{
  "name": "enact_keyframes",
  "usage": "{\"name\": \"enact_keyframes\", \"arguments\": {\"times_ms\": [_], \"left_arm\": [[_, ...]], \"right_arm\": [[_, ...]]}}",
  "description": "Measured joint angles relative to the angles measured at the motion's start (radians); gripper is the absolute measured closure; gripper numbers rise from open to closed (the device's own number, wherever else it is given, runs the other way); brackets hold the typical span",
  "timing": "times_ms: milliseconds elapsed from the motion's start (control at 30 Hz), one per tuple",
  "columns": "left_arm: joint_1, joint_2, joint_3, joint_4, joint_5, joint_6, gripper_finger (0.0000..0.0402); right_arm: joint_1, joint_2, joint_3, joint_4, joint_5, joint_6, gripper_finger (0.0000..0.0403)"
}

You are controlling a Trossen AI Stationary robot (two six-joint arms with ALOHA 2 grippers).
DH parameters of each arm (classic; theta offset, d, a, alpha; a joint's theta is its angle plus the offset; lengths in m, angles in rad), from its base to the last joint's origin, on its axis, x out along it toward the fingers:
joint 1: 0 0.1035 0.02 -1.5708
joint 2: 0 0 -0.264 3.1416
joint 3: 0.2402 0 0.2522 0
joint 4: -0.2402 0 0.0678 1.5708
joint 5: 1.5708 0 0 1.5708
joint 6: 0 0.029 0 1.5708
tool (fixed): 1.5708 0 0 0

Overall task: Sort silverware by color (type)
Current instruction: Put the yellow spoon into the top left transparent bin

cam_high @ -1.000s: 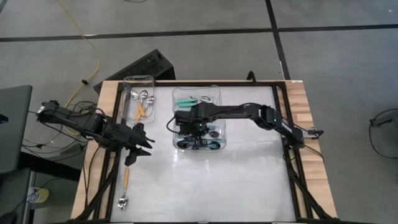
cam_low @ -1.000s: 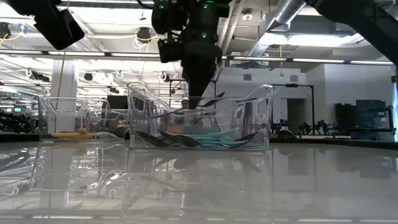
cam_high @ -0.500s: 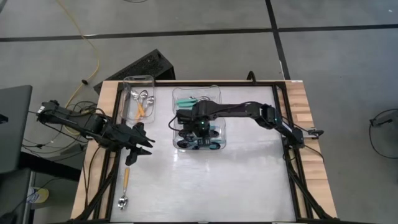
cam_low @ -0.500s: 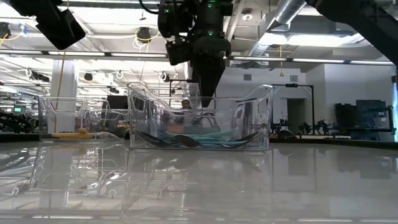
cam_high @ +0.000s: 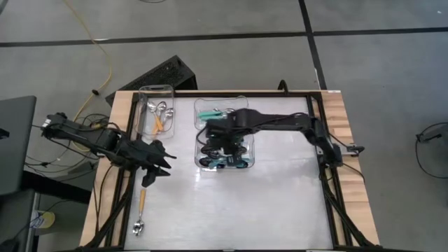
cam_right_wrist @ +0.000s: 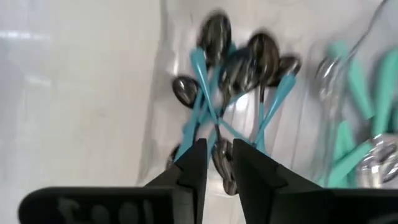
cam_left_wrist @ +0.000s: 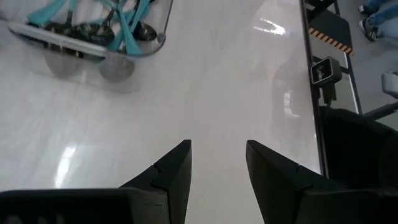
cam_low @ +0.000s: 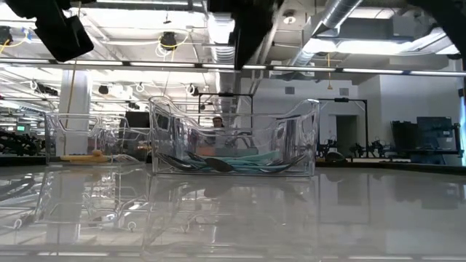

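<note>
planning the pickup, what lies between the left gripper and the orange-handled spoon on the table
Nothing: in the high view, bare white tabletop separates the left gripper from the orange-handled spoon.

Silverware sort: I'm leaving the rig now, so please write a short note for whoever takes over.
Right pincer: over the middle tub, fingers narrowly apart, nothing visibly held.
Left pincer: open, empty, at the table's left side.
Sorted: black-bowled teal spoons in the middle tub's near compartment; silver-bowled teal spoons in its far one; orange-handled spoons in the left tub.
Left: one orange-handled spoon lies on the table near the left front edge; it likely belongs in the left tub.
</note>
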Motion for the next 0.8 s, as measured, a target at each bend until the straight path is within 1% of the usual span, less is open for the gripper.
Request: {"name": "enact_keyframes", "arguments": {"times_ms": [133, 233, 367, 433, 533, 700, 800], "left_arm": [[0.000, 0.052, 0.000, -0.002, 0.007, -0.034, 0.0265], [0.000, 0.129, 0.025, -0.040, 0.034, -0.064, 0.0265], [-0.028, 0.215, 0.065, -0.141, 0.106, -0.179, 0.0265], [-0.066, 0.239, 0.065, -0.161, 0.155, -0.279, 0.0265], [-0.138, 0.267, 0.066, -0.156, 0.216, -0.476, 0.0265], [-0.265, 0.324, 0.067, -0.167, 0.254, -0.796, 0.0265], [-0.338, 0.369, 0.067, -0.214, 0.263, -0.958, 0.0265]], "right_arm": [[0.033, -0.092, 0.000, 0.030, 0.000, 0.000, 0.0301], [0.068, -0.142, 0.001, 0.035, 0.003, 0.008, 0.0301], [0.128, -0.193, -0.008, 0.047, 0.005, 0.044, 0.0303], [0.163, -0.203, -0.009, 0.041, 0.012, 0.053, 0.0304], [0.216, -0.201, -0.010, 0.041, 0.032, 0.042, 0.0305], [0.274, -0.193, -0.010, 0.020, 0.033, 0.019, 0.0306], [0.285, -0.193, -0.010, 0.022, 0.034, 0.019, 0.0306]]}}
